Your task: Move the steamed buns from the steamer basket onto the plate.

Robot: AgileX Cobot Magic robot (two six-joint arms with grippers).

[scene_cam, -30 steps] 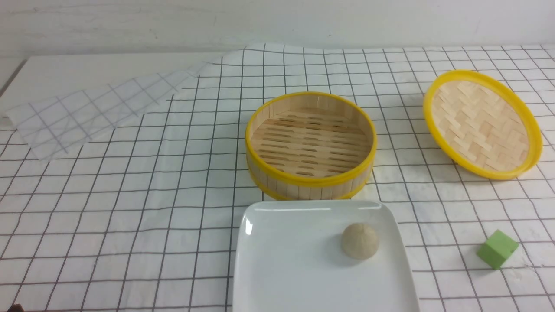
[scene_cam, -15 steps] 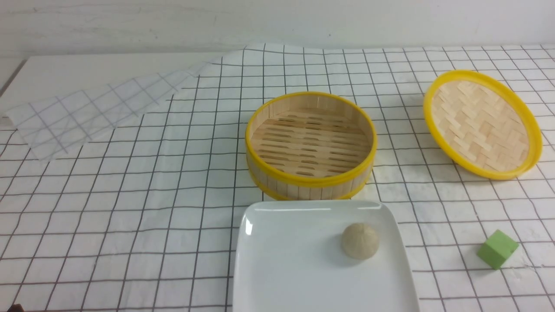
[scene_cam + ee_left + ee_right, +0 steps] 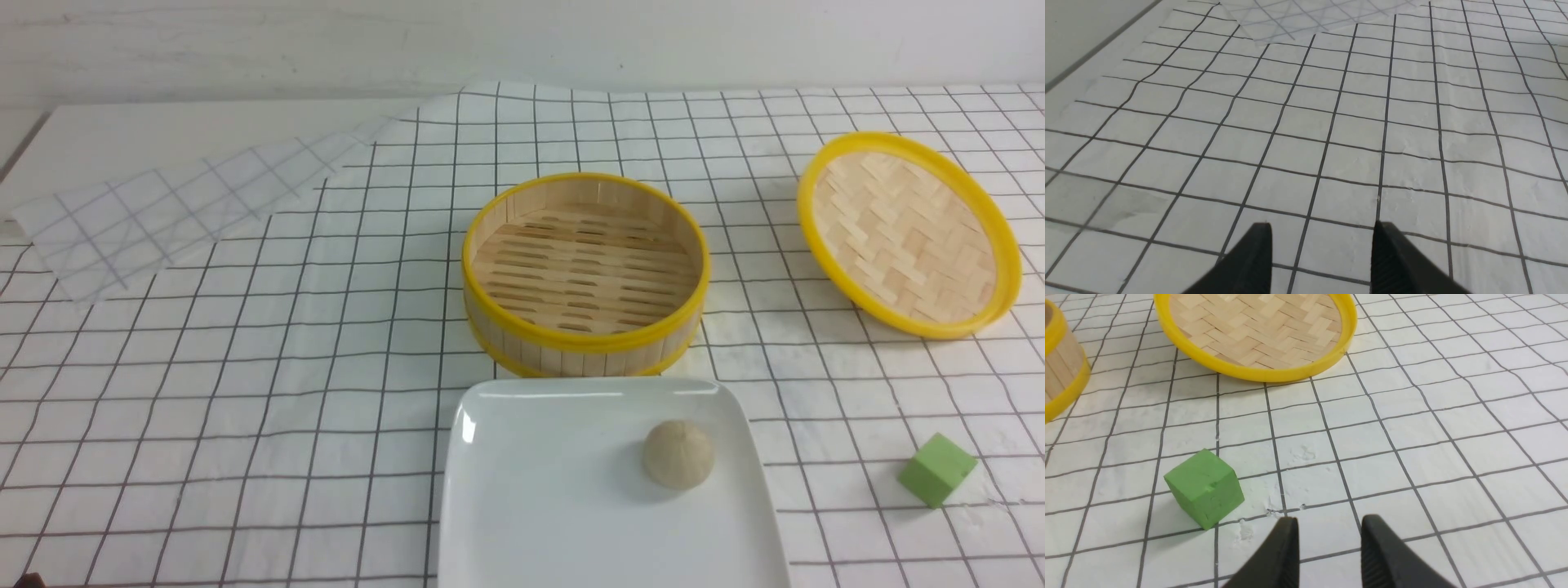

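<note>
No shift against half a second or a full second back: same front view throughout. Steamed bun (image 3: 678,454) sitting on the plate (image 3: 522,490), lower centre of the frame, toward the plate's right side. Steamer basket (image 3: 584,339) just behind the plate, slatted floor bare. Reads as task done, with nothing left to lift.

Left jaws parted, gripping nothing, over bare checked cloth on the table (image 3: 1331,134); no bun, plate or basket in that wrist view. Right jaws parted too, narrower gap, gripping nothing, low over the cloth near the green cube (image 3: 1202,488), woven lid (image 3: 1257,326) beyond. Cube at lower right in the front view, well apart from the bun, so bun probably clear of both jaws. Neither arm visible in the front view.
</note>
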